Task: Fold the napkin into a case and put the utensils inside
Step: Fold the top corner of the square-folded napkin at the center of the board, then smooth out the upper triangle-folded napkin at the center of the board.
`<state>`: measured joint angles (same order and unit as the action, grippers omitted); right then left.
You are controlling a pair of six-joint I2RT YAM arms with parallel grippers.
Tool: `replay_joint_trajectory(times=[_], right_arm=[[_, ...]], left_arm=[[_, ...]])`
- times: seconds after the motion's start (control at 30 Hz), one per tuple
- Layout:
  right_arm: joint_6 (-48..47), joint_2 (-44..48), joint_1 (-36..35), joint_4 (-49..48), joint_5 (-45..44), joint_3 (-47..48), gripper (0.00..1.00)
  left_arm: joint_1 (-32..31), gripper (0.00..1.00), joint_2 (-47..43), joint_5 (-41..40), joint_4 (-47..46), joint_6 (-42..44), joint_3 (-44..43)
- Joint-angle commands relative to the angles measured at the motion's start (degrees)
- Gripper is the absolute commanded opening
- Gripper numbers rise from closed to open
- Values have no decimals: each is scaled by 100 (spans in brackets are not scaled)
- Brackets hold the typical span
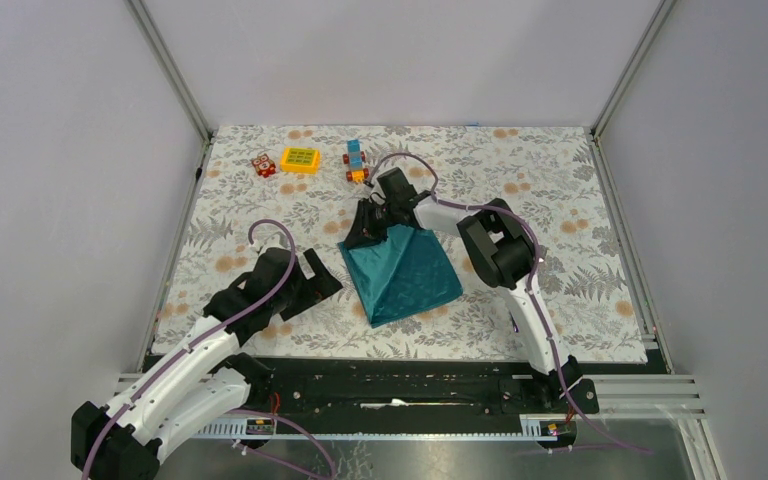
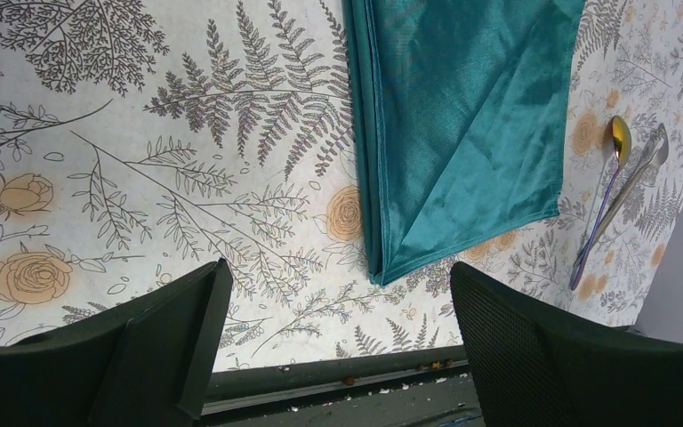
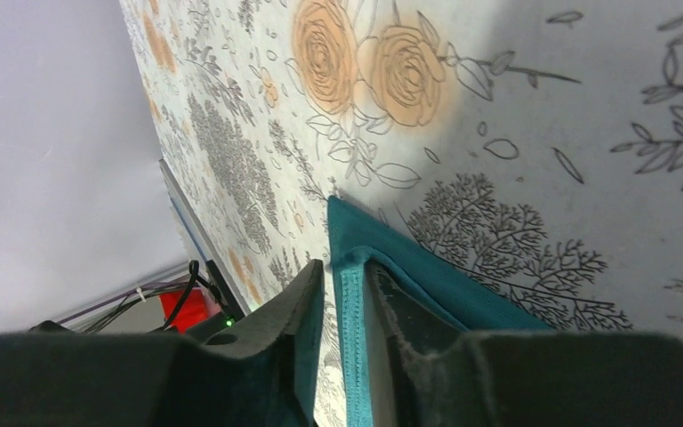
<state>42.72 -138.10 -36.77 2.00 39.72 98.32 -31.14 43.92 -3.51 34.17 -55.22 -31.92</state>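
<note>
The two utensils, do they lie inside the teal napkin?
No, the gold-headed spoon and silvery utensil lie on the tablecloth beside the napkin.

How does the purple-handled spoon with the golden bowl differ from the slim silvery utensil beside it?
The purple-handled spoon with the golden bowl is two-coloured; the slim silvery utensil is plain grey throughout. The spoon's head is a rounded oval; the silvery utensil's looks narrower, its type unclear. Both are thin and lie side by side, heads the same way, on the floral tablecloth beside the dark teal cloth napkin, not inside it.
</note>
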Motion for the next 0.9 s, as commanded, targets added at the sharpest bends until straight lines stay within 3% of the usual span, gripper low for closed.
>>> replay_joint_trajectory(times=[0.0, 0.23, 0.43, 0.57, 0.7, 0.77, 0.87], right_arm=[[-14, -4, -80, 68, 125, 330, 35], [-70, 613, -65, 256, 306, 325, 58], [-224, 1709, 206, 288, 382, -359, 67], [-287, 2208, 778, 153, 425, -1111, 63], [-375, 2325, 1360, 25, 583, -1607, 43], [-492, 2243, 1531, 6, 641, -1668, 39], [-598, 1946, 1679, 3, 840, -1591, 37]], left_arm=[[35, 99, -73, 27, -180, 90, -51], [55, 99, 146, 253, -583, 70, -9], [152, 93, 897, 940, -1606, 63, -178], [198, 82, 1941, 1378, -2430, 131, -505], [268, 58, 3110, 1653, -2926, 348, -1012], [298, 44, 3600, 1679, -3105, 436, -1322], [436, 35, 4137, 1723, -3299, 515, -1602]])
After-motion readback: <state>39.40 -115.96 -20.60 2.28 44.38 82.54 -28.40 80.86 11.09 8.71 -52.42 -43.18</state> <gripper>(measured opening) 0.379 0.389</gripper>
